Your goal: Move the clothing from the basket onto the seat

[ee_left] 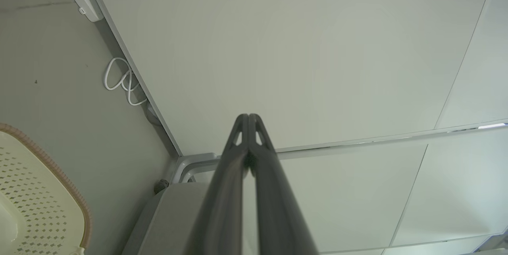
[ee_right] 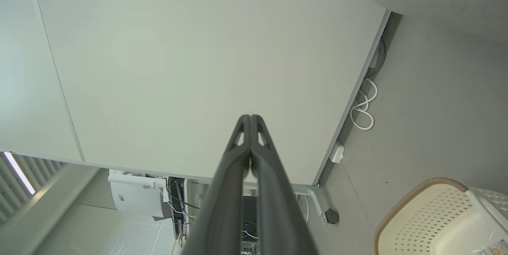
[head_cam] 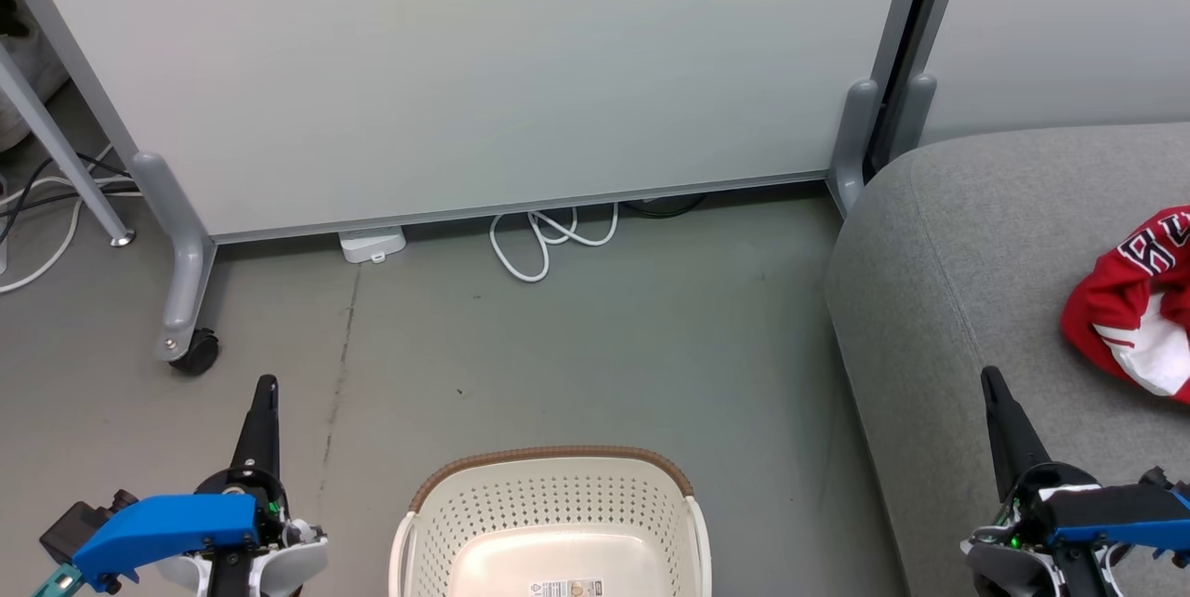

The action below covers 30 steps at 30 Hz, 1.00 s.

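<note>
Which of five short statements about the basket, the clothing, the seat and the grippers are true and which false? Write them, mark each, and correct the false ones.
1. The basket stands on the floor. True.
2. The red clothing lies in the basket. False: it lies on the seat.
3. The left gripper and right gripper are both shut. True.
4. The right gripper holds the clothing. False: it holds nothing.
5. The seat is blue. False: it is grey.

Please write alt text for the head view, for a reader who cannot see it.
A cream basket, empty where visible, stands on the floor between the shut left gripper and right gripper. Red clothing lies on the grey seat at right. Behind, a pale partition with a white cable at its foot.
</note>
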{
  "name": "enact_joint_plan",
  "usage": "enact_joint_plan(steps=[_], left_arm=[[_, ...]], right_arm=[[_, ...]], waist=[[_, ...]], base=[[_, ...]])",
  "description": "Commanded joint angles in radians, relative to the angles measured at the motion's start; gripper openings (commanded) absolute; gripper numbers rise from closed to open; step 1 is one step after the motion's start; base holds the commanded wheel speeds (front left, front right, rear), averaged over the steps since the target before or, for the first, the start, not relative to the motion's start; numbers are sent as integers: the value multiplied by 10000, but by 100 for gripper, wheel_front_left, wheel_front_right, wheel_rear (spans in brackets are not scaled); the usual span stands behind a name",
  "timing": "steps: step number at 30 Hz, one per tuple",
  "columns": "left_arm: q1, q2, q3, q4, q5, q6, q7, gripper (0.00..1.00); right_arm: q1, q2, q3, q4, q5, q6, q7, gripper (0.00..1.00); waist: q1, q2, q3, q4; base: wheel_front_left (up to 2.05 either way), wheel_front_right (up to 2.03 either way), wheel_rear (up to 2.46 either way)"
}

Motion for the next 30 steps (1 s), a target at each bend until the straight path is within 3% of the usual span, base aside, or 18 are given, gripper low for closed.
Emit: enact_joint_plan(steps=[1,21,30], left_arm=[[-192,5,43,-67,-162,-17,60,0],[-281,-49,340,-209,-1405,-21,429,0],[-268,-57,341,-204,-1357,-21,430,0]], right_arm=[[-218,-63,5,-58,174,10,55,0],[-354,-68,12,-54,1583,11,356,0],[-349,-67,11,-54,1549,11,359,0]], waist=[[0,0,2,-8],[0,0,51,-177],[0,0,51,-179]], base=[[0,0,0],[0,0,0],[0,0,0]])
